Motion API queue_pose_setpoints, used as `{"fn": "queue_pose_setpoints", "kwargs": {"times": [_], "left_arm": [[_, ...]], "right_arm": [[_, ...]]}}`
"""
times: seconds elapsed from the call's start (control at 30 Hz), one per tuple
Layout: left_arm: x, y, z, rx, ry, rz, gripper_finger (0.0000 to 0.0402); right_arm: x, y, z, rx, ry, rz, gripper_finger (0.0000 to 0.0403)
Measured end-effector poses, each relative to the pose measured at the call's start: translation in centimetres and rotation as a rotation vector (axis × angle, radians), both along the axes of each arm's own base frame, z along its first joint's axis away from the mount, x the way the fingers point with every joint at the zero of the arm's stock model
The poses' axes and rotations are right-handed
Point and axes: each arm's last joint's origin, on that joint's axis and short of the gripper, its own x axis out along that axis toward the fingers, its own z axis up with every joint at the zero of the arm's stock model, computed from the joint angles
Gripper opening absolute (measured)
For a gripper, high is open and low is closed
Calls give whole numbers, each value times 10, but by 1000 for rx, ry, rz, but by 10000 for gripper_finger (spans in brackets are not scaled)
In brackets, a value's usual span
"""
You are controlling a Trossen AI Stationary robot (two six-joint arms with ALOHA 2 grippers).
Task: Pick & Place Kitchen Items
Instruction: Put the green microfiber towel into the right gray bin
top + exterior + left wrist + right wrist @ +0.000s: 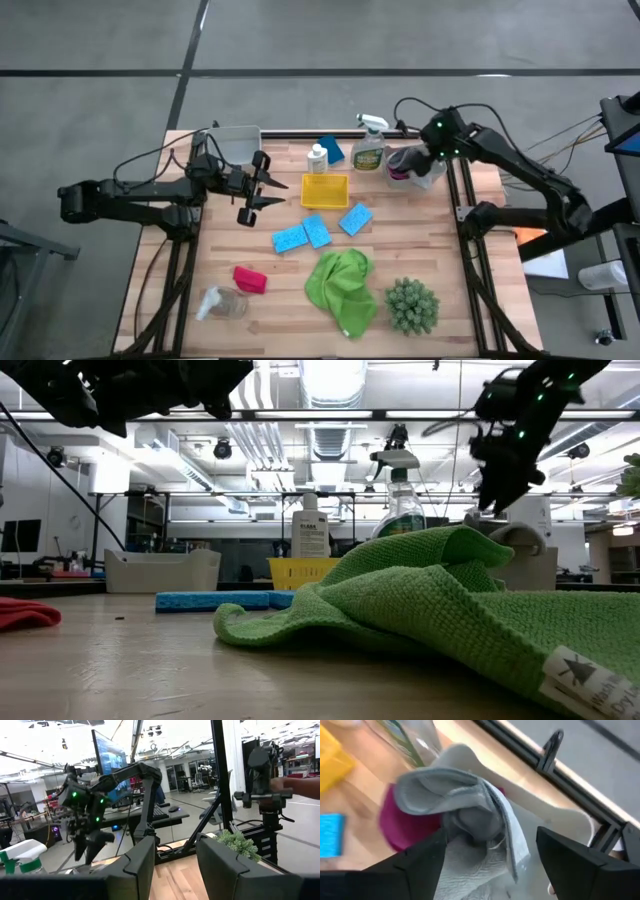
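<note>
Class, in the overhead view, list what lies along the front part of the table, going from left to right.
Clear jar → red cloth → green cloth → spiky plant.

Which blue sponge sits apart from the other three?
The blue sponge at the table's far edge, beside the white bottle; the other three lie together nearer, past the yellow tray.

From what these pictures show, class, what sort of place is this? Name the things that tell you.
Most likely a robotics lab or workshop, not a home kitchen. The wooden table stands on a bare grey floor, the low view shows exposed ceiling ducts and strip lights, and a monitor and desks fill the room behind.
</note>
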Motion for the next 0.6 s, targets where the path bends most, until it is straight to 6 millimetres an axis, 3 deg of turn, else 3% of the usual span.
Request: {"fn": "queue_pose_setpoints", "kwargs": {"times": [0.13,0.33,0.47,0.6], "left_arm": [[0,0,0,0,0,0,145],[0,0,0,-7,3,-11,145],[0,0,-2,-19,27,-21,145],[1,0,-5,-29,56,-21,145]], "right_arm": [[-3,16,17,-56,-96,58,306],[9,48,33,-136,-387,284,283],[27,77,26,-145,-547,455,265],[47,109,11,-77,-563,594,257]]}}
